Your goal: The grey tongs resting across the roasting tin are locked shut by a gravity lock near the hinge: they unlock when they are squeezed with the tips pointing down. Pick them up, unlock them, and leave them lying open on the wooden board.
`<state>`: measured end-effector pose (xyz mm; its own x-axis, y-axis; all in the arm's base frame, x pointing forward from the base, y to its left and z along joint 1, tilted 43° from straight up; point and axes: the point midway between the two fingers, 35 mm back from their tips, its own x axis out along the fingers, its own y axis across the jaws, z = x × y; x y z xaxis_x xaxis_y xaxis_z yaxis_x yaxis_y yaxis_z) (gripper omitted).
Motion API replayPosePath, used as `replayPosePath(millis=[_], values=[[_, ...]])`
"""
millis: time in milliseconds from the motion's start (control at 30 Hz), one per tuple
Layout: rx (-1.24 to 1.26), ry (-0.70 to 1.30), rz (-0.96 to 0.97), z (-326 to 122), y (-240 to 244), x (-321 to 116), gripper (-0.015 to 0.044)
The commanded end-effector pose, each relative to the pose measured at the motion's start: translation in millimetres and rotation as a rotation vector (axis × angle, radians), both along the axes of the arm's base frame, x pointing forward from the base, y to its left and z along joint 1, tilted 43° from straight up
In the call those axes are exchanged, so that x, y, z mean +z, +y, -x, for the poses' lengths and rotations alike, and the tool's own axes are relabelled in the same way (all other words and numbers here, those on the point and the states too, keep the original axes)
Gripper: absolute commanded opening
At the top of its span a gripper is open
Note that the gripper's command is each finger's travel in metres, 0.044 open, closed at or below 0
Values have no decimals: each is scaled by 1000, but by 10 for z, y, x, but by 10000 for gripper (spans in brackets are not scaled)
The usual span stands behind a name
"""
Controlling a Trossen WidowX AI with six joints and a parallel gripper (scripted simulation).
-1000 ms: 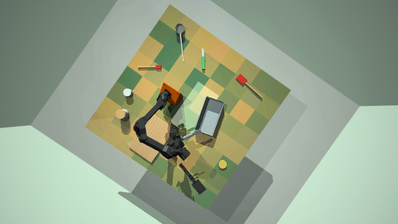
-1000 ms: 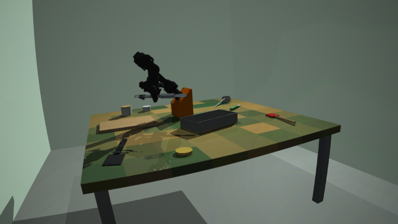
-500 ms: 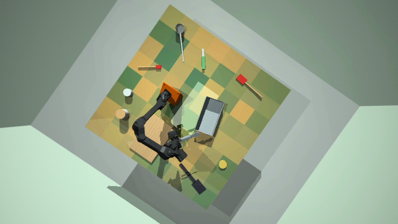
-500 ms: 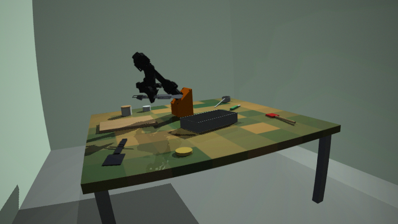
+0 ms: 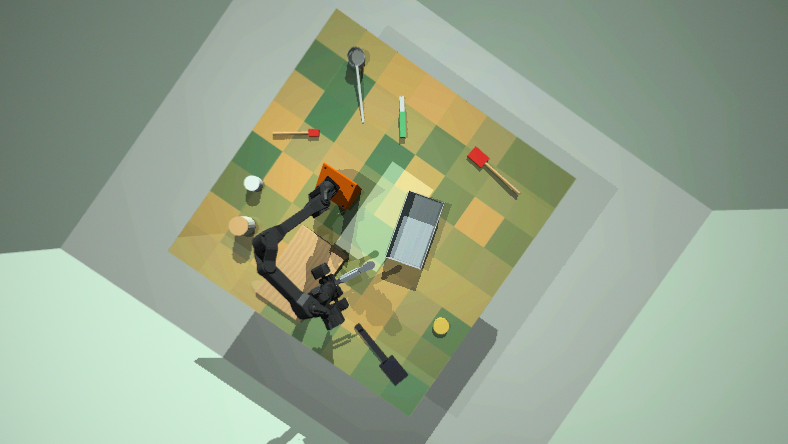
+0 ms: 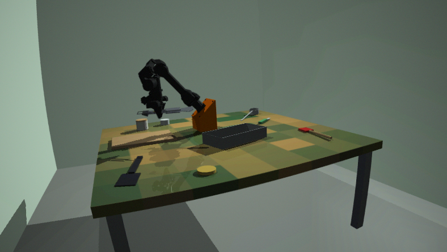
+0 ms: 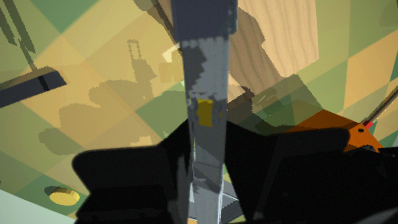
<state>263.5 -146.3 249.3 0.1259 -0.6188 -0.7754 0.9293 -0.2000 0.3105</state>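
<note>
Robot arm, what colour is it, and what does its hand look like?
The arm is all black and made of chunky, blocky pieces joined together. It grows out of a slanted orange base. The gripper is black too, with two broad, flat-looking fingers. No cables, stickers or writing can be made out on it.

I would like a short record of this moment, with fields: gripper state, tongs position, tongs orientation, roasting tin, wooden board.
gripper state: gripper shut on the grey tongs
tongs position: held in the air, above the table, touching nothing else
tongs orientation: roughly level, tips not pointing down
roasting tin: roasting tin has nothing across it
wooden board: wooden board carries no tongs; the arm reaches over it
</note>
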Motion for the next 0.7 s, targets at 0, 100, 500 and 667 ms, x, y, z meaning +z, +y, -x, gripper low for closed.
replayPosePath(millis=[0, 100, 500, 667], values=[[47, 21, -4, 129, -134, 97, -150], [76, 39, -3, 216, -220, 146, -150], [180, 107, 21, 613, -509, 352, -150], [228, 142, 45, 787, -603, 442, -150]])
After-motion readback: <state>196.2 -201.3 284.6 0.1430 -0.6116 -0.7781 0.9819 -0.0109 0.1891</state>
